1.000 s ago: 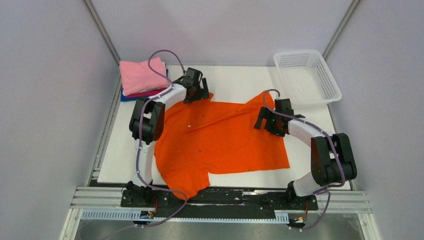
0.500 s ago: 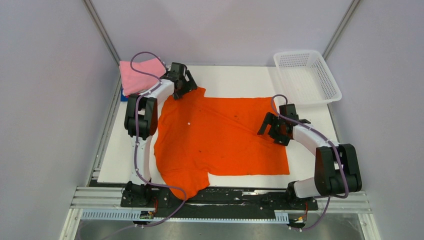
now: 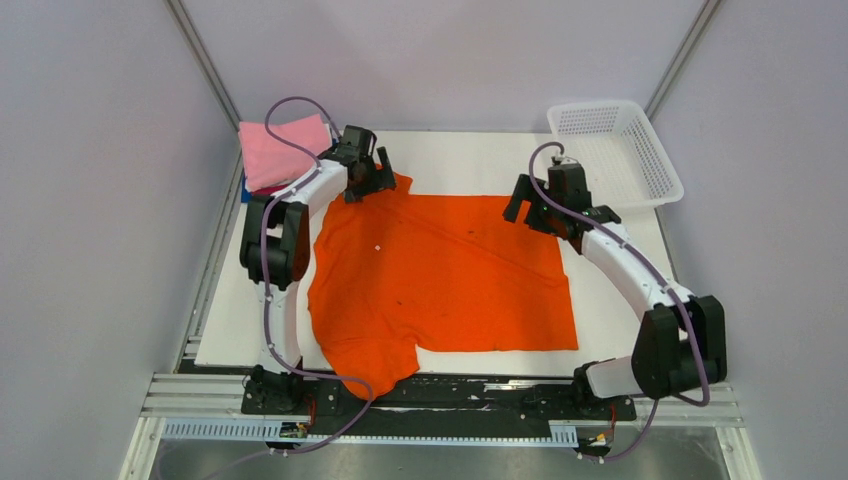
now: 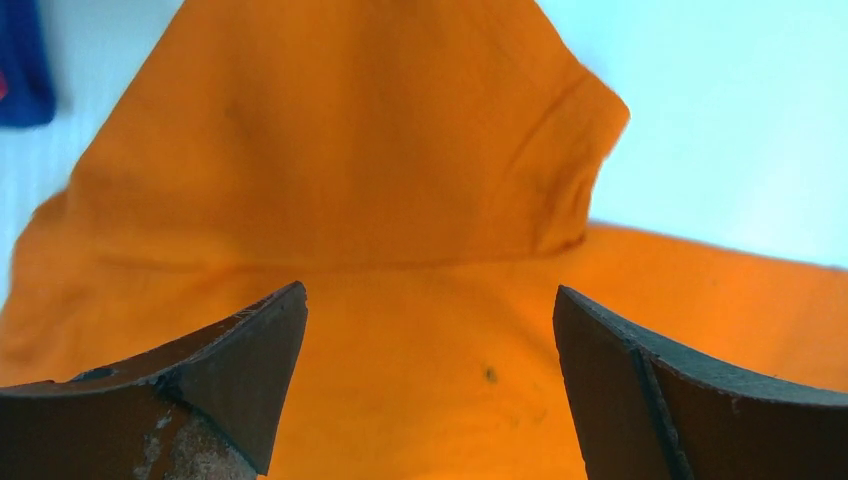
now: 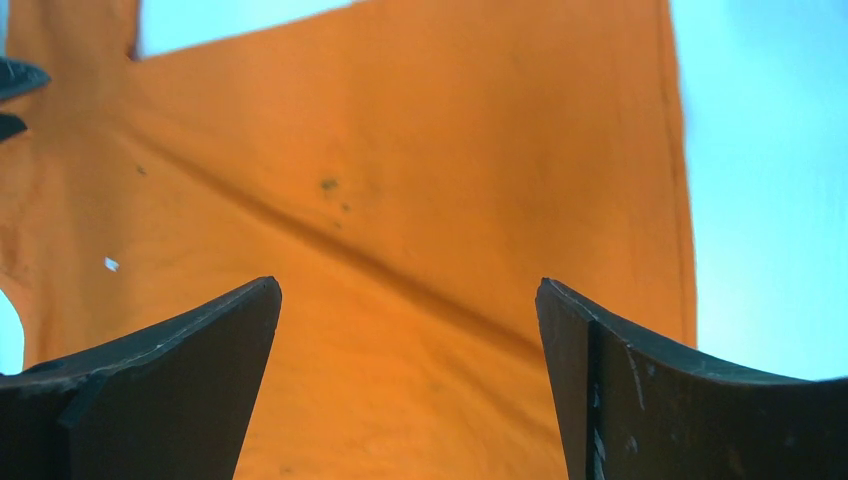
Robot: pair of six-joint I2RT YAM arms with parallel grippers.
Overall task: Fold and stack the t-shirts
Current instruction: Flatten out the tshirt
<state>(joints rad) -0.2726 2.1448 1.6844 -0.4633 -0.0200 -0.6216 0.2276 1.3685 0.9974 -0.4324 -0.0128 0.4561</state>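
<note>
A bright orange t-shirt (image 3: 440, 270) lies spread flat on the white table (image 3: 470, 160), one sleeve hanging over the near edge. My left gripper (image 3: 372, 185) hovers open over the shirt's far left sleeve (image 4: 380, 150), nothing between its jaws. Open too, my right gripper (image 3: 528, 208) stands above the shirt's far right corner. In the right wrist view the shirt body (image 5: 400, 180) fills the space below the gripper (image 5: 408, 290). Folded t-shirts are stacked at the far left, pink (image 3: 280, 150) on top and blue (image 3: 246, 193) at the bottom.
A white mesh basket (image 3: 600, 104) sits at the far right corner of the table. Grey walls close in both sides. The metal rail (image 3: 440, 405) with the arm bases runs along the near edge.
The left gripper moved slightly left toward the stack. The shirt's raised far right corner now lies flat. The right gripper swung to the far right corner.
</note>
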